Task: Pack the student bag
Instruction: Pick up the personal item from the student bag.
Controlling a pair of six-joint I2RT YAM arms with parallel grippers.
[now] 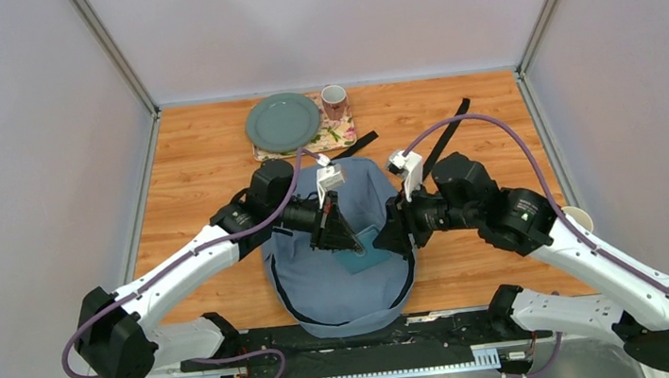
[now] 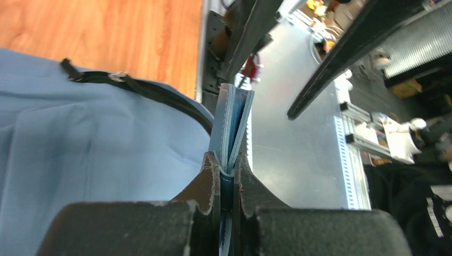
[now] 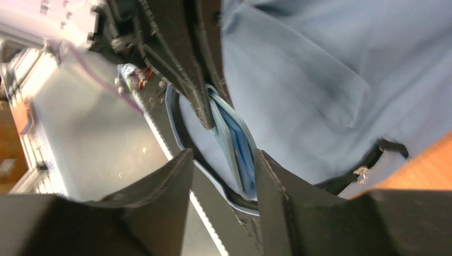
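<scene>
Blue notebook (image 2: 230, 128) between left fingers (image 2: 205, 184)

Wooden table (image 1: 195, 167), warm orange grain, walled in by pale panels on three sides. Dead centre and towards the near edge, the student bag (image 1: 343, 293) lies flat on the boards, and it is easily the biggest thing here. At the far edge sits a flowered tray (image 1: 341, 136) carrying a grey-green plate (image 1: 282, 122) and a patterned mug (image 1: 334, 101). A black strap (image 1: 446, 136) runs diagonally across the wood on the far right. At the right rim, half hidden, there is what looks like a pale cup (image 1: 581, 215).
</scene>
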